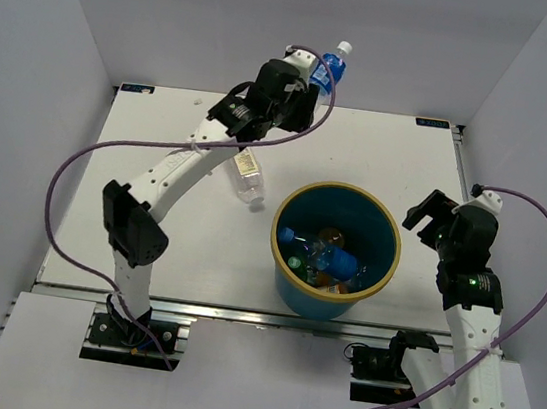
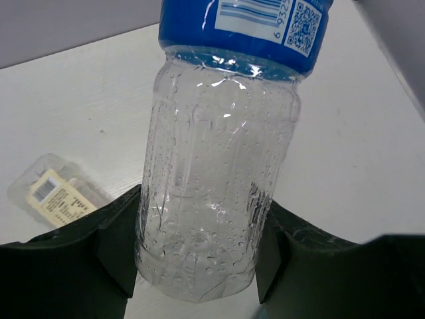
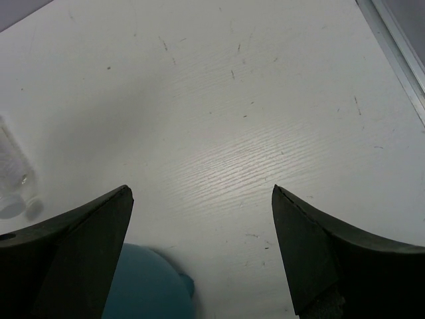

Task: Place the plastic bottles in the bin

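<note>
My left gripper (image 1: 304, 90) is shut on the clear blue-labelled bottle (image 1: 329, 70), raised above the table's far edge; in the left wrist view the bottle (image 2: 212, 173) sits between both fingers (image 2: 113, 246). The larger clear square cream-labelled bottle (image 1: 248, 177) lies on the table left of the bin, also in the left wrist view (image 2: 56, 193). The teal bin (image 1: 336, 249) with tan rim holds several bottles, orange, green and blue ones showing. My right gripper (image 1: 424, 212) is open and empty beside the bin's right rim; its wrist view shows the bin wall (image 3: 146, 286).
Purple cables loop from both arms over the table. White walls enclose the table on three sides. A metal rail (image 1: 239, 313) runs along the near edge. A clear bottle's end (image 3: 13, 179) shows at the right wrist view's left edge.
</note>
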### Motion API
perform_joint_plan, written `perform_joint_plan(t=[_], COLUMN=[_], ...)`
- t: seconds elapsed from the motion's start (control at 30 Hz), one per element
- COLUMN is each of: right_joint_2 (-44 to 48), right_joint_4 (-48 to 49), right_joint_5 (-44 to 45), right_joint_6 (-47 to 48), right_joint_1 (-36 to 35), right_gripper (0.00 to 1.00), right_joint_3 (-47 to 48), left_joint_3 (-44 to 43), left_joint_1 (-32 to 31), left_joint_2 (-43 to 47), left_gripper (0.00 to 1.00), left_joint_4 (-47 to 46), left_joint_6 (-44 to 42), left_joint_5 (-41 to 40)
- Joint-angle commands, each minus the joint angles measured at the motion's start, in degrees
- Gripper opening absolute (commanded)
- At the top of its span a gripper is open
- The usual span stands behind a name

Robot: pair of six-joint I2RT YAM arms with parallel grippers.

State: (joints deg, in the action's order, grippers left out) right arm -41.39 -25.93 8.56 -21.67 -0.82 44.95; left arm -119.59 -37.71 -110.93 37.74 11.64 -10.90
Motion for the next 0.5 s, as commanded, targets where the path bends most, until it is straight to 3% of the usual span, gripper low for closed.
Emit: perform_joint_plan(t=[0.0,0.23,0.47], right_joint_2=[1.2,0.2,-0.1], right_joint_4=[2.3,3.6,3.4], right_joint_5=[-2.5,-5.4,-6.4], right_joint_6=[0.1,0.2,0.7], right_joint_1=[0.1,2.0,2.3], right_gripper=[0.89,0.89,0.89], right_joint_3=[-0.7,-1.7,-1.6], left_joint_3=[7.7,29.6,36.1], left_joint_1=[-1.0,-17.7,-27.7], left_joint_2=[9.7,28.9,35.6], left_gripper=[0.00,0.03,0.06], left_joint_4=[-0.7,-10.1,-11.4], left_joint_6=[1.1,3.0,6.6], left_joint_5=[9.4,5.9,1.8])
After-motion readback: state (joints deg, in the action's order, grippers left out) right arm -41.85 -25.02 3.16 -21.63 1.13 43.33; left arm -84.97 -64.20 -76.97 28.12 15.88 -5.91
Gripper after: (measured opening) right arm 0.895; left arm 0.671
